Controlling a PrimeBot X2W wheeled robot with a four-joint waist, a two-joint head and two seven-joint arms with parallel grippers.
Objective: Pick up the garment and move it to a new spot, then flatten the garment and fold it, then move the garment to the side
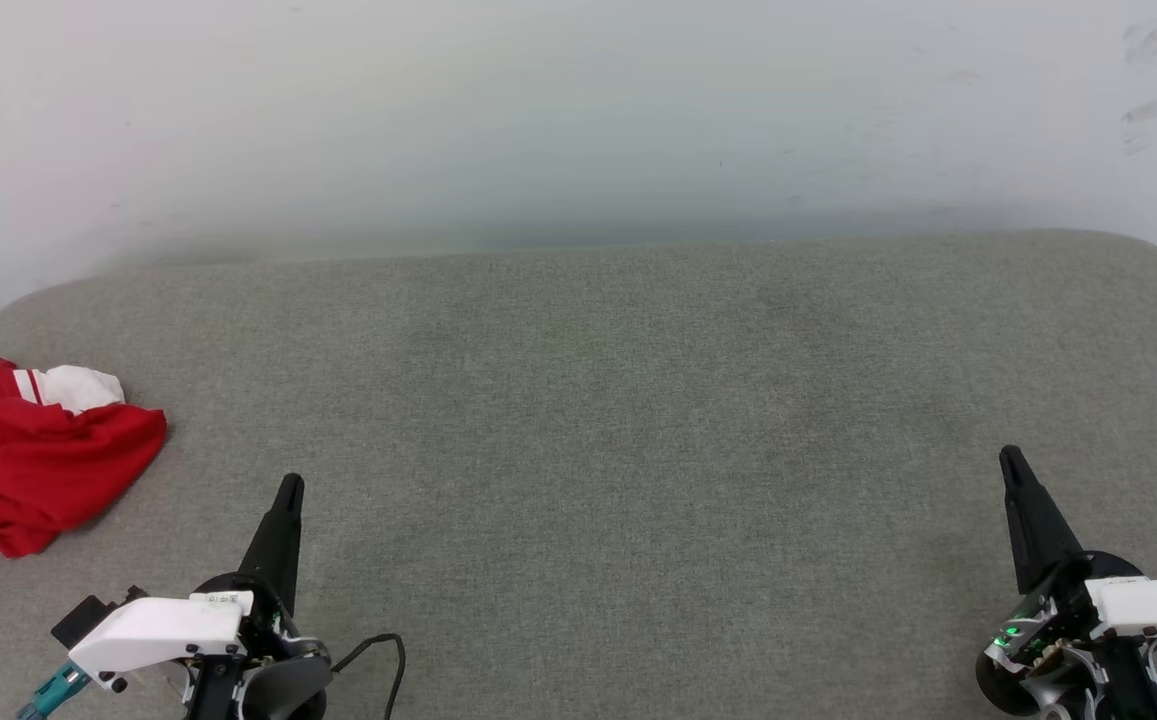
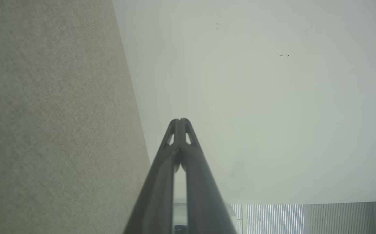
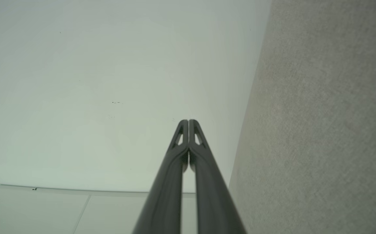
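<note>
Looking down from the head, we see the garment (image 1: 33,460) lying crumpled at the far left of the grey fabric-covered counter (image 1: 588,400), part of it cut off by the picture's edge. It is mostly red, with a white sleeve (image 1: 83,387) and red-and-white striped trim bunched at its top, and a scrap of black, white-outlined lettering shows near the edge.

Our left gripper (image 1: 290,488) sits low on the left with its dark fingers pressed together, pointing up the view. It is near the garment but clearly apart from it and holds nothing. A thin black cable (image 1: 388,655) loops beside its base. Our right gripper (image 1: 1011,460) sits low on the far right, well apart from the garment, its fingers also pressed together and empty.

From the left wrist, we see the left gripper (image 2: 180,121) with its tips meeting, the counter (image 2: 45,113) on one side and a pale wall (image 2: 256,97) beyond. From the right wrist, the right gripper (image 3: 188,121) shows its tips meeting too, with the counter (image 3: 321,130) alongside.
</note>
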